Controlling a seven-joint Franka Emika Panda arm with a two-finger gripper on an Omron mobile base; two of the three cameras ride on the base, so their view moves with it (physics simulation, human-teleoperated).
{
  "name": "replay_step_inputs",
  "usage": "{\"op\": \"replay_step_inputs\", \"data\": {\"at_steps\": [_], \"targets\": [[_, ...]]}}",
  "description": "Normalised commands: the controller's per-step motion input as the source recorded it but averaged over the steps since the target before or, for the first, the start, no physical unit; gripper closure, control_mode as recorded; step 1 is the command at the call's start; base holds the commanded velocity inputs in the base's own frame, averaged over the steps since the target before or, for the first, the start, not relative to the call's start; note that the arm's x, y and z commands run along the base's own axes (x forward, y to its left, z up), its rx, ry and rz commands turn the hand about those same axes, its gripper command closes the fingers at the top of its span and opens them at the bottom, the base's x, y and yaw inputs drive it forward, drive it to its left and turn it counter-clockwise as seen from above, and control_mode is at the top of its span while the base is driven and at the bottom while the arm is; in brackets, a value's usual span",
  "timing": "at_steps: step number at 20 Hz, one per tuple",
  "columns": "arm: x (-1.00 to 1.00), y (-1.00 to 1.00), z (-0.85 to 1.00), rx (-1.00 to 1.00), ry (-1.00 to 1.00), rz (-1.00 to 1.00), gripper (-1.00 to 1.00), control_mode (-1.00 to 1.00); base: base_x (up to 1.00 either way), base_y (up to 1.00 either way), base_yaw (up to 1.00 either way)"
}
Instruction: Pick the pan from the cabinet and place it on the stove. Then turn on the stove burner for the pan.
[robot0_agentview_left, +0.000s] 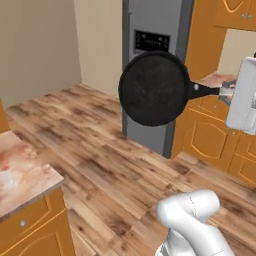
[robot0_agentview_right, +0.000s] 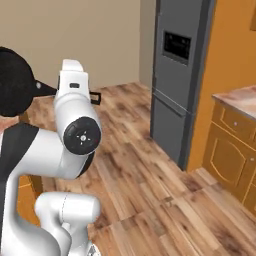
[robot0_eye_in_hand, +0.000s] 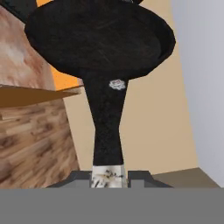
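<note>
The round, matte black pan (robot0_agentview_left: 154, 89) juts sideways beyond the hand (robot0_agentview_left: 226, 91), which grips its long straight handle.

The round matte black pan (robot0_agentview_left: 154, 88) is held by its handle end in the gripper (robot0_agentview_left: 227, 93), above the wooden floor (robot0_agentview_left: 100, 165), before the tall grey refrigerator (robot0_agentview_left: 152, 30).

Base views flanking pan (robot0_agentview_left: 154, 89) (close)

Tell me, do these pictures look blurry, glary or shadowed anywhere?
Left base view: soft and slightly blurred, flat light, the pan matte with no glare. Right base view: the fridge evenly lit, no sharp shadows. Hand view: the pan's handle looms large and coarse-grained.
</note>
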Motion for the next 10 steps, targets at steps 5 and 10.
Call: {"op": "replay_step_inputs", "data": {"at_steps": [5, 10], "targets": [[0.0, 0.0, 0.0, 0.0, 0.0, 0.0, 1.0, 1.0, -0.18, 0.36, 0.49], [0.0, 0.0, 0.0, 0.0, 0.0, 0.0, 1.0, 1.0, -0.09, 0.54, 0.44]]}}
